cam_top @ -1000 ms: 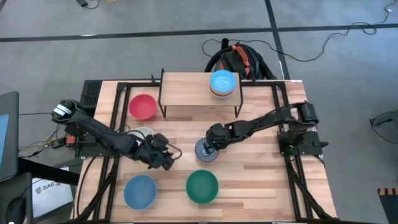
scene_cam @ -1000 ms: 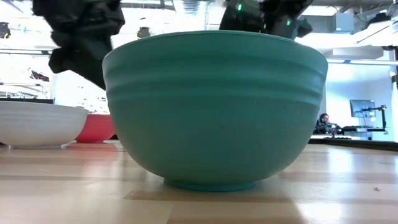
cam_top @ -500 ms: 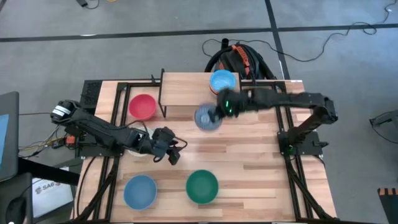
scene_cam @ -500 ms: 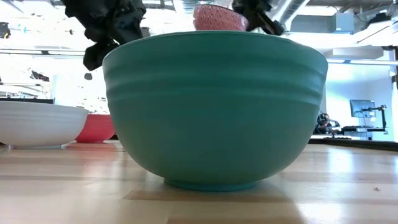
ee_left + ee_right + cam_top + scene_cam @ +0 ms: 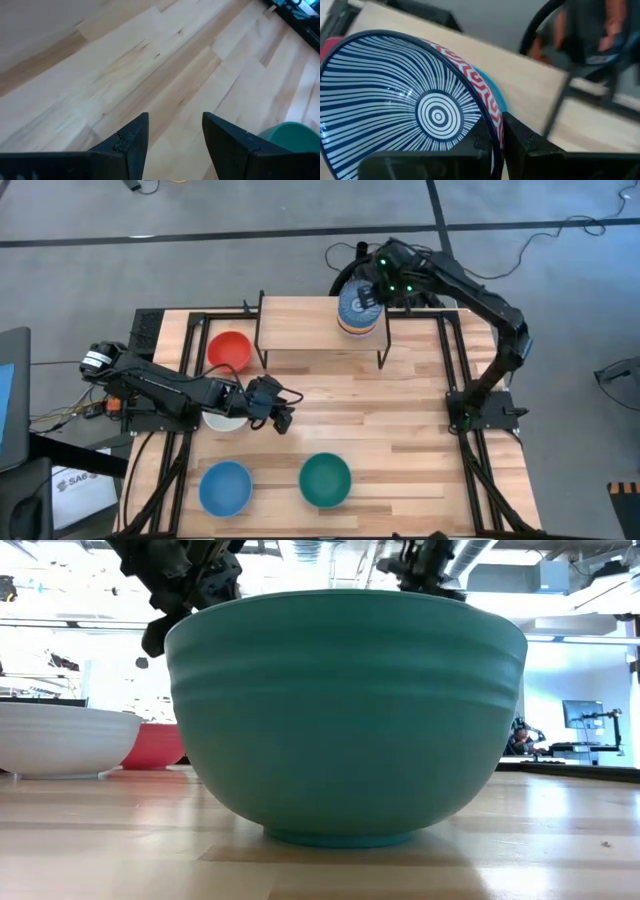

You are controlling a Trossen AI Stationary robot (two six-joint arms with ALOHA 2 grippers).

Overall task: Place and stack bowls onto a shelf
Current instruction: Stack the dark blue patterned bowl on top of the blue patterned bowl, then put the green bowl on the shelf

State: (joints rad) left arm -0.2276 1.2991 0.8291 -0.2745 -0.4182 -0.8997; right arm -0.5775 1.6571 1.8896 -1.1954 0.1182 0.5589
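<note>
Red bowl sits at the counter's far-left area, just left of the shelf, not yet collected. White bowl lies near the left edge, partly hidden under the left arm. Left tool hovers over bare counter just right of that bowl, fingers apart and empty, probably parked clear so the other arm can work. Light blue bowl rests near the front-left corner, green bowl near the front edge at centre; both look like they wait their turn.

On the shelf's right end stands a stack of bowls. Right tool is above it, pinched shut on the rim of the blue-white striped bowl, holding it tilted over the stack. A rim pinch leaves the underside free to nest; pink patterned bowl shows right beneath. Whether the striped bowl touches the stack, cannot tell.
</note>
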